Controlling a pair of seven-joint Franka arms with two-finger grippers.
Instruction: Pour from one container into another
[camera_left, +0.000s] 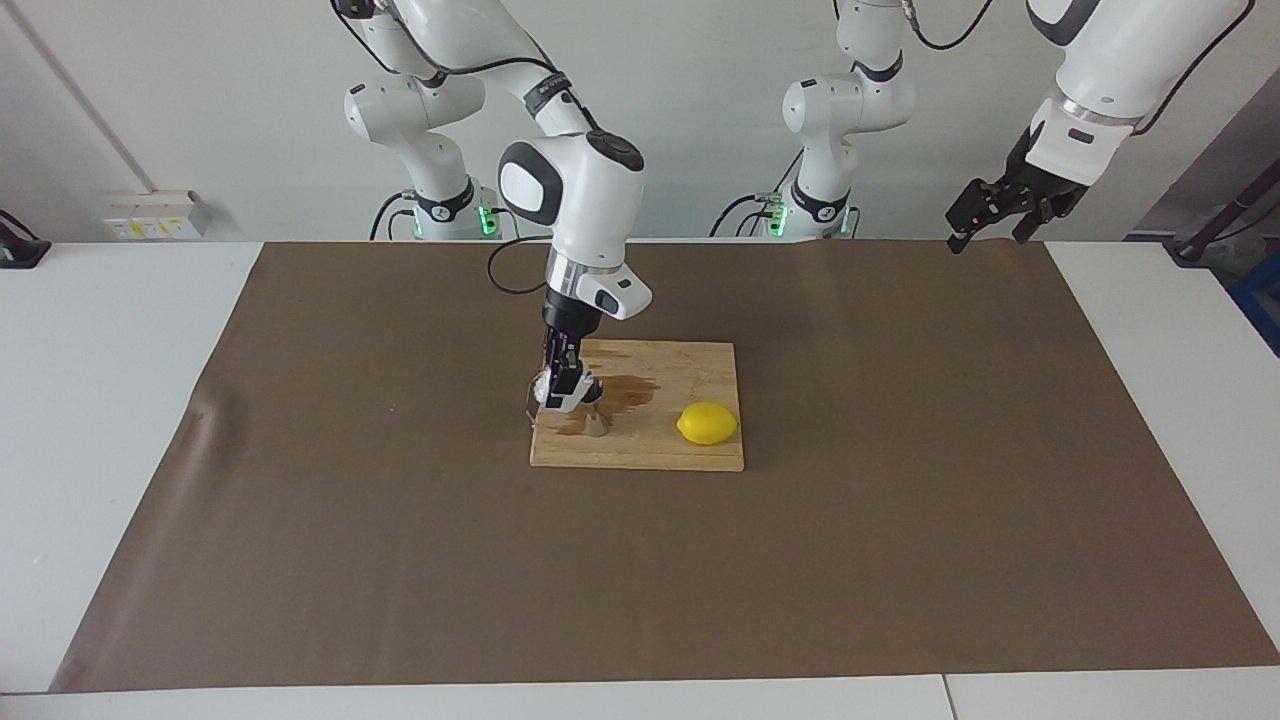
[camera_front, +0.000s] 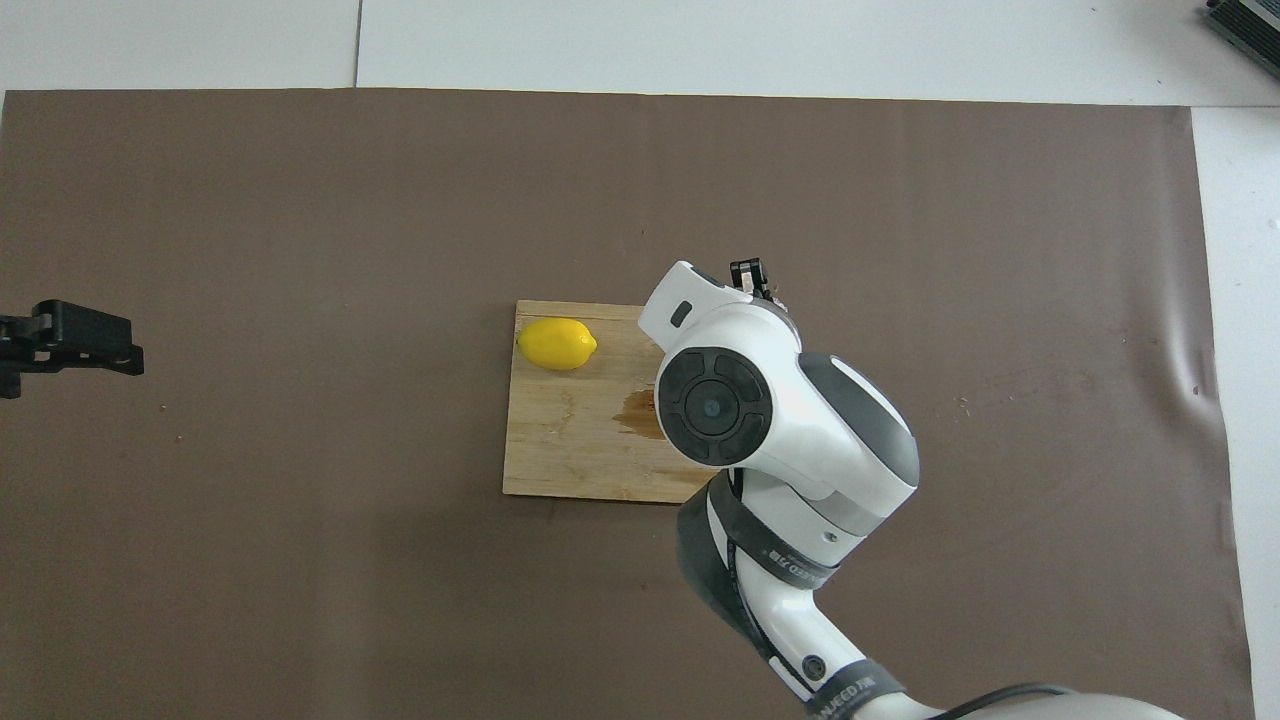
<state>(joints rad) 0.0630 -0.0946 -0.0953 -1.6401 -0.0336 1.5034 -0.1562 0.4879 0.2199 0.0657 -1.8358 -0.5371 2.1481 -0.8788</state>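
**Cup tipped over the jigger at the board's corner**

Broadly, a brown paper sheet (camera_left: 640, 560) covers most of the white table (camera_left: 100, 400), and near its middle lies a pale wooden cutting board (camera_left: 690, 450) bearing a dark wet stain (camera_left: 625, 392).

Reaching down from above, the right gripper (camera_left: 562, 388) has its jaws clamped on the small squat white crinkled cup (camera_left: 556, 398), held tilted over the board's corner toward the right arm's end, probably so its lip sits above the small shiny steel hourglass jigger (camera_left: 597, 424) standing on the board close under it.

Raised over the paper's edge at the left arm's end, the left gripper (camera_left: 1000, 212) waits with jaws apart, clear of the pour.

An oval yellow lemon (camera_left: 707, 423) rests at the board's other corner on the same edge.

From overhead the right arm's wrist hides cup and jigger entirely; whether liquid is flowing cannot be made out.
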